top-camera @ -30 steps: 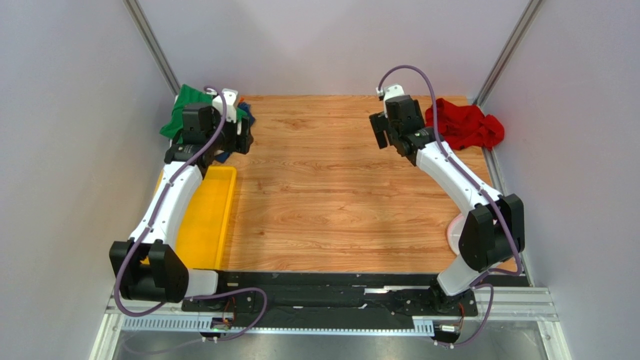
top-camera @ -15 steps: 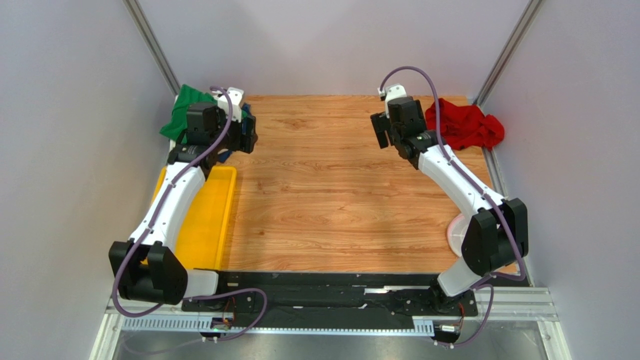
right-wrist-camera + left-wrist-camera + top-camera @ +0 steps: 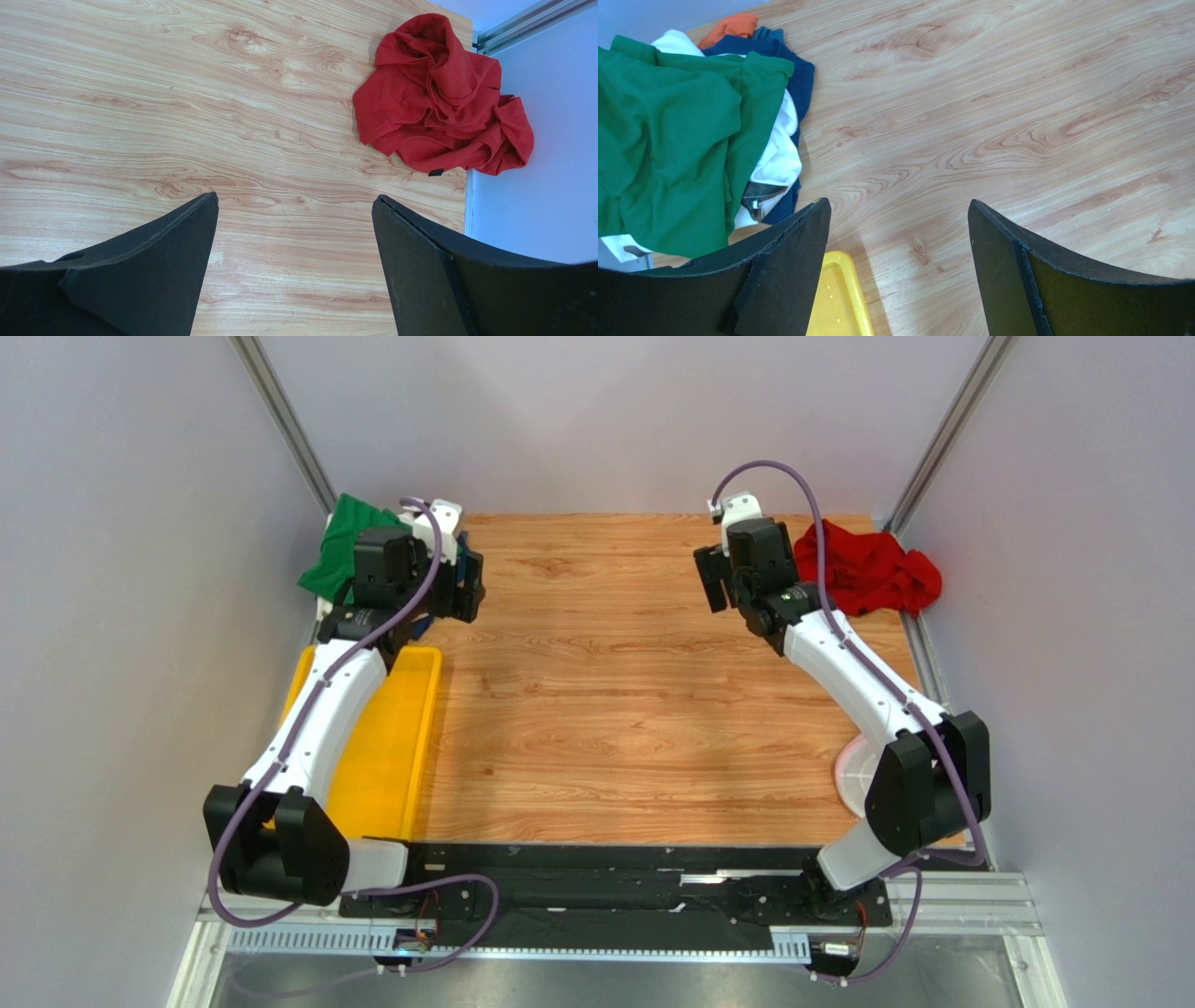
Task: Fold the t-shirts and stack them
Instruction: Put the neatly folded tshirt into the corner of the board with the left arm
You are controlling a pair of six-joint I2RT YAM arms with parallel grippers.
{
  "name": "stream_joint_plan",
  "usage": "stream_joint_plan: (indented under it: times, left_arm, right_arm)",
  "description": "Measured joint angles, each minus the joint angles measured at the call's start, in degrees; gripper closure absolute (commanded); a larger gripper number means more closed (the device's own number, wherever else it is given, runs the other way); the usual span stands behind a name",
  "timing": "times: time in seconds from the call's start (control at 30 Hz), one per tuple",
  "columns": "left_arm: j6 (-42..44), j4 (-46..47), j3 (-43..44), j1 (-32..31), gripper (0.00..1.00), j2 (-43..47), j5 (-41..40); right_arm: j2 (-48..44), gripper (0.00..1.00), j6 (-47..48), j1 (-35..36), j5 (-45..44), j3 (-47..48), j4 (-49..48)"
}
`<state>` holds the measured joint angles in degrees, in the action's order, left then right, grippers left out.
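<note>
A crumpled pile of t-shirts lies at the far left corner: a green one on top, a white one and a dark blue one under it. The green one also shows in the top view. A crumpled red t-shirt lies at the far right corner, also in the right wrist view. My left gripper is open and empty, above the wood just right of the pile. My right gripper is open and empty, left of the red shirt.
A yellow plastic tray sits along the table's left edge; its corner shows in the left wrist view. An orange cloth peeks from behind the pile. A white round object sits behind the right arm. Grey walls close in on both sides.
My left gripper has shifted a little to the right, away from the pile. My right gripper has stayed almost still. Both stay open.
</note>
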<state>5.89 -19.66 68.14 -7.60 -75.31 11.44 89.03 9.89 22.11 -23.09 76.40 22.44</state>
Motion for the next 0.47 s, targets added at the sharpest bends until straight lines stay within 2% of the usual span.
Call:
stream_joint_plan:
  times: [0.47]
  left_arm:
    - [0.7, 2.8, -0.7, -1.8, 0.18, 0.0, -0.1]
  right_arm:
    - [-0.1, 0.16, 0.0, 0.0, -0.2, -0.7, -0.5]
